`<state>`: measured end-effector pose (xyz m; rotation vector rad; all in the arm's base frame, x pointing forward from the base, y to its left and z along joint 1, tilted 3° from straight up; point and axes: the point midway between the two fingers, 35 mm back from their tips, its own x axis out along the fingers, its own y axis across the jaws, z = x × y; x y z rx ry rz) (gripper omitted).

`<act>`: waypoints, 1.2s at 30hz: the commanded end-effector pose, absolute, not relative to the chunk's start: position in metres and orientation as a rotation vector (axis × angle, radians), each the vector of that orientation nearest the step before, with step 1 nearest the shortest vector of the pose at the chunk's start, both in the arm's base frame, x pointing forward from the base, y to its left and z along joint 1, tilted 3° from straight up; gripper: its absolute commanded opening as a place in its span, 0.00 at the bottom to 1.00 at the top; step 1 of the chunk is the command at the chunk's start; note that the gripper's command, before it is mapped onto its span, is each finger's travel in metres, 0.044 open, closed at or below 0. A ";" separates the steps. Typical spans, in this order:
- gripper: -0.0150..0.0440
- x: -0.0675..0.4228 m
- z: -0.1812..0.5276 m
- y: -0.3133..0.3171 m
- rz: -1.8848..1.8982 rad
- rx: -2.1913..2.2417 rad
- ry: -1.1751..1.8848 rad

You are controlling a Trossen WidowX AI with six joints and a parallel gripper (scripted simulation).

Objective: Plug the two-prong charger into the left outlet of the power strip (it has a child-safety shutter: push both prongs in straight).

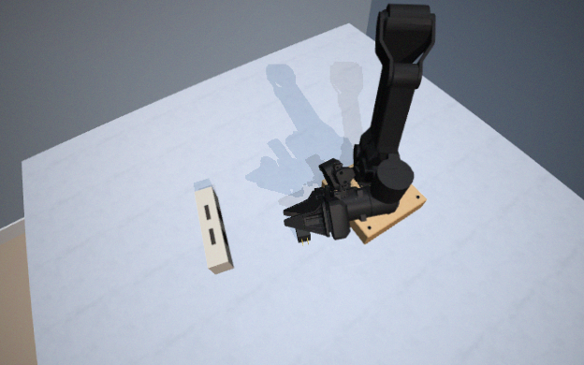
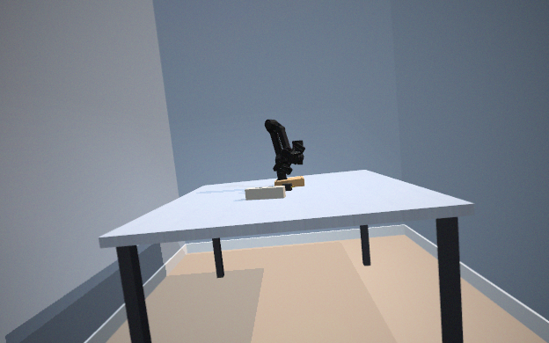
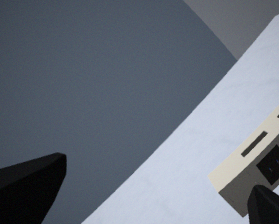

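Spanning most of the top view, the pale blue-white surface (image 1: 389, 299) carries everything; in the exterior view it stands on dark legs over a tan floor (image 2: 322, 299), with grey-blue walls behind.

Arm (image 1: 396, 98): black, folded over itself, rising from a tan wooden base plate (image 1: 389, 217) right of centre in the top view. Upper link leans up and away toward the far side; forearm doubles back down so the wrist sits low over the near-left edge of the plate. Soft shadows of the arm fall on the surface to the far left of the plate.

Power strip (image 1: 213, 229): cream block lying flat, well left of the arm, long axis running near to far. Two dark rectangular slots show on its top face, one behind the other. In the wrist view the strip (image 3: 246, 172) sits at the right edge, tilted, with slots visible. In the exterior view it (image 2: 265, 193) lies just in front of the base plate.

Jaws (image 1: 296, 219): pointing left toward the strip, spread wide, nearly to full range. Wrist view shows the two dark fingertips far apart at the lower corners, with nothing between them.

Charger (image 1: 303, 236): small black body just beside and under the near side of the jaws, apart from the strip, between it and the base plate. Two small gold prongs point toward the near side. Cannot tell whether it rests on the surface or touches the fingers; it is not clamped.
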<state>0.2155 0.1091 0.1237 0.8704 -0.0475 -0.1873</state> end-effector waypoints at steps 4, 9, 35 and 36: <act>1.00 0.221 0.121 0.113 -0.184 0.780 -0.018; 1.00 0.231 0.114 0.120 -0.175 0.600 0.044; 1.00 0.270 0.072 0.136 -0.055 -0.258 0.443; 1.00 0.271 0.071 0.136 -0.047 -0.287 0.460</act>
